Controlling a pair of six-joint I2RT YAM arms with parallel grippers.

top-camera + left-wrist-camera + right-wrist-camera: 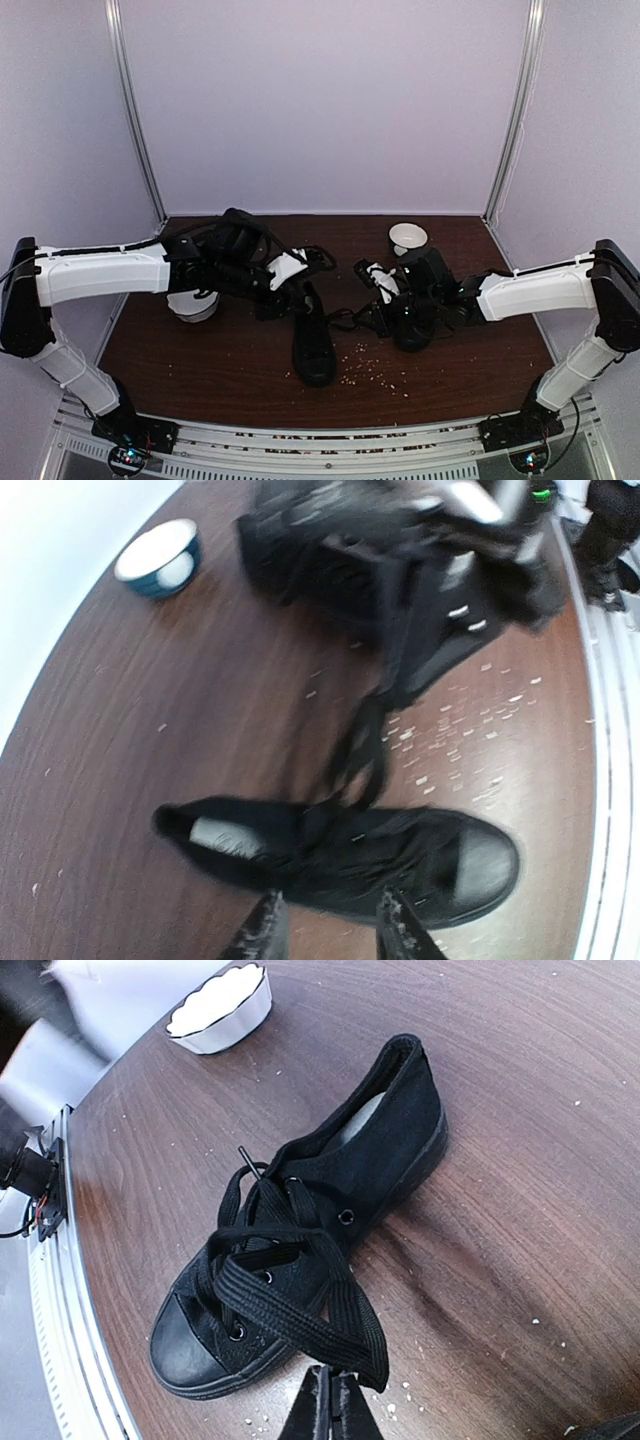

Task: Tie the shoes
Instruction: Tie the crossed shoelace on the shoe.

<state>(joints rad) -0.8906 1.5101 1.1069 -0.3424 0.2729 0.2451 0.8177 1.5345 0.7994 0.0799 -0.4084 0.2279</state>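
Shoe [313,348] lies at mid-desk [210,365], sole down, toe toward the near edge, heel toward the back wall. One arm reaches in from each side.

Left hand [330,912]: part open, fingers [262,932] about a quarter spread, nothing between them. It sits on the left side of the shoe. In its wrist view the tips stand at the edge of the sole around mid-length, with the toe cap to frame right and the heel opening to frame left. Cannot tell whether the tips touch the sole.

Right hand [331,1378]: closed tight, tips together. It sits on the right side of the shoe, nearer the toe than the heel. A broad flat loop of lace [300,1310] is drawn out sideways from the eyelets and ends at the tips, so it reads as pinched there. The left wrist view shows strands rising from the eyelets toward this hand, but they are blurred. The rest of the lacing lies loose and crossed over the tongue.

Dark bulk [310,560] under the right arm is blurred. It may be the other shoe; cannot tell.

White bowl [408,238] stands at the back of the desk beyond the right hand. Second bowl [192,305] sits under the left arm, well apart from the shoe. Crumbs [375,372] are scattered on the desk just right of the toe.
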